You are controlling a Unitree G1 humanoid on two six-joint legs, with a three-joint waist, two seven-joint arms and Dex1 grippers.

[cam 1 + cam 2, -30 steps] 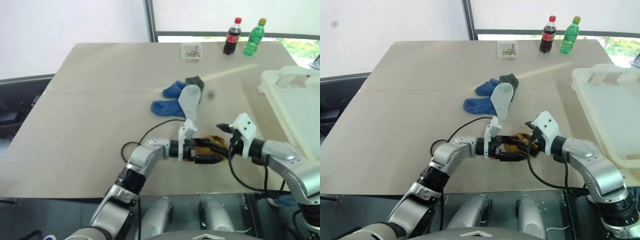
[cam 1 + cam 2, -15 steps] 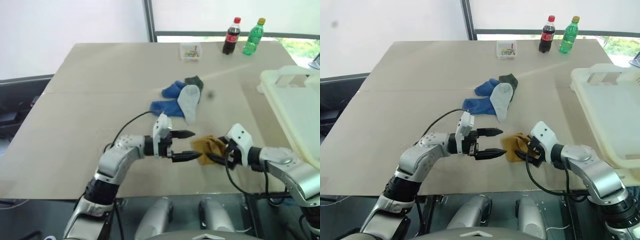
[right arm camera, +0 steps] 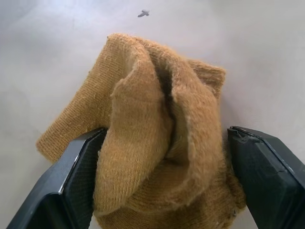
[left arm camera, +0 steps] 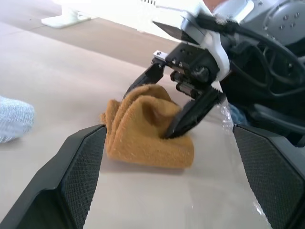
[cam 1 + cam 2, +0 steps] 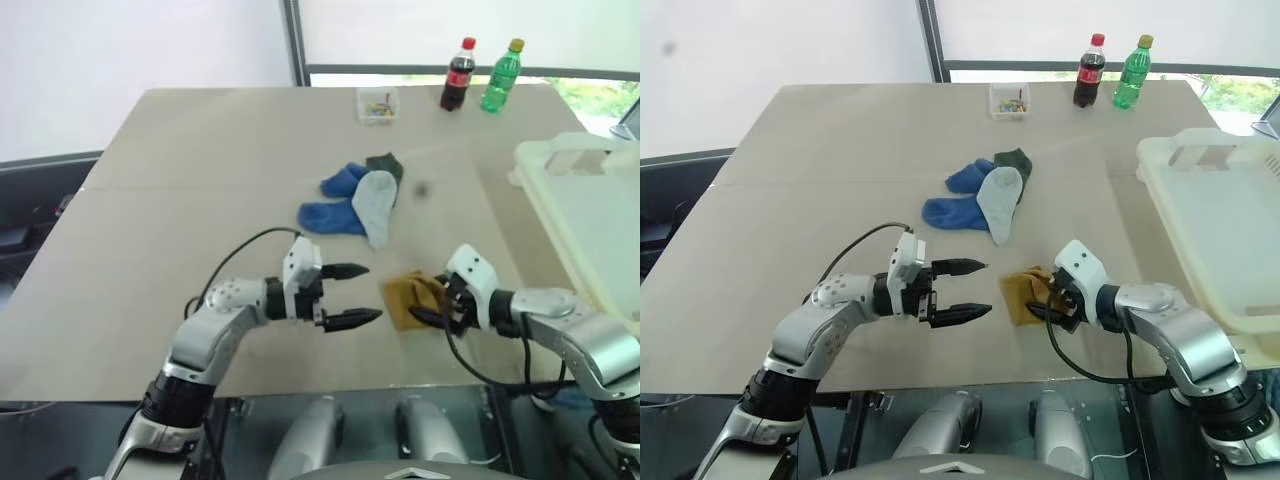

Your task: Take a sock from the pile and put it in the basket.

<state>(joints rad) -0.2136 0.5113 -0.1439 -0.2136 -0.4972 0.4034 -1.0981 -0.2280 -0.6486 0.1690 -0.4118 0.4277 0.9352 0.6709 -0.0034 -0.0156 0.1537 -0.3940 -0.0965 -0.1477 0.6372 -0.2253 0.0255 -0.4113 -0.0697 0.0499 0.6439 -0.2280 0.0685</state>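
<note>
A mustard-yellow sock [image 5: 408, 296] lies bunched on the table near the front edge. My right gripper [image 5: 430, 305] is open, and its fingers [image 3: 71, 186] straddle the sock, one on each side. My left gripper [image 5: 368, 292] hovers open and empty a short way left of the sock, pointing at it. The pile [image 5: 362, 195] of blue, light grey and dark green socks sits farther back at mid-table. The cream basket [image 5: 575, 152] stands at the table's right edge.
A small clear box [image 5: 378, 103] with colourful bits, a cola bottle [image 5: 459, 73] and a green bottle [image 5: 502, 75] stand along the far edge. The table's front edge runs just below both grippers.
My left gripper stayed open and drew back from the mustard sock to the left. The right gripper sank slightly with the sock, which now rests on the table.
</note>
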